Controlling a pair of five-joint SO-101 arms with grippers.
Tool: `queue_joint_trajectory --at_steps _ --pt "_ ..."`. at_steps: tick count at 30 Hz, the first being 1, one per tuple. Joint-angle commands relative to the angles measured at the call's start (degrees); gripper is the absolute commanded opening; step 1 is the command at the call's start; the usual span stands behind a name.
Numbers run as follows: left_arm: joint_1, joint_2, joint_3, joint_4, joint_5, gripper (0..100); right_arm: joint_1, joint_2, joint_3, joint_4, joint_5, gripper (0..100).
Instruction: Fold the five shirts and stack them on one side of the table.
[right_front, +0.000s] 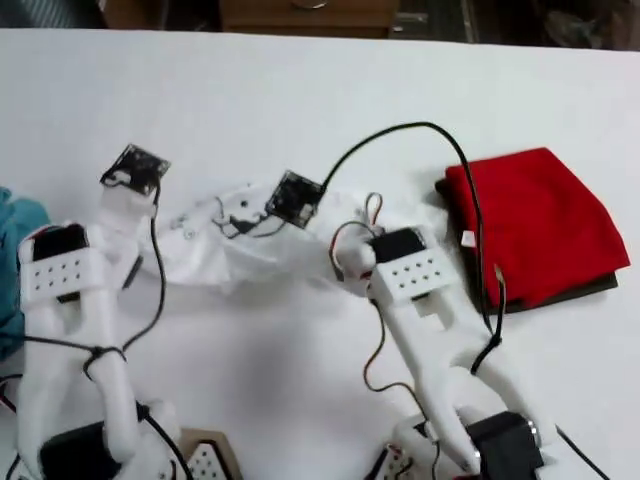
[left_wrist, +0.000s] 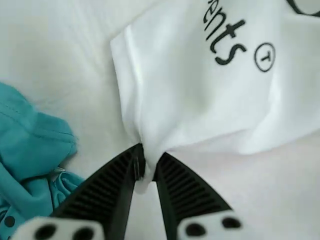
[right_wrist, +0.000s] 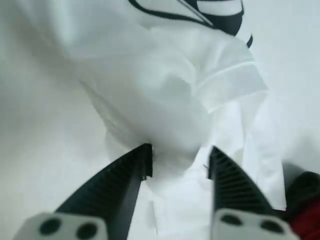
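Observation:
A white shirt with black print lies crumpled on the table between the two arms. My left gripper is shut on a folded edge of the white shirt. My right gripper is open, its black fingers straddling a bunched part of the white shirt. A folded red shirt sits on a dark folded shirt at the right side. A teal shirt lies crumpled at the left edge, close to my left gripper in the wrist view, teal shirt.
The white table stretches open behind the shirts. Black cables loop over the right arm and near the red stack. The arm bases stand at the front edge.

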Motion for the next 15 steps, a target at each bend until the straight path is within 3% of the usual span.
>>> queue_joint_trajectory --at_steps 1,10,15 --pt "-0.88 3.52 -5.23 -0.79 -0.18 2 6.81 0.57 -6.24 -0.66 0.18 35.9" --pt "-1.76 15.03 -10.42 -0.79 0.09 2 18.07 2.33 -12.22 3.56 0.53 31.6" --pt "-1.76 16.44 -12.79 -0.79 0.18 2 14.90 4.35 -7.38 12.09 0.62 31.7"
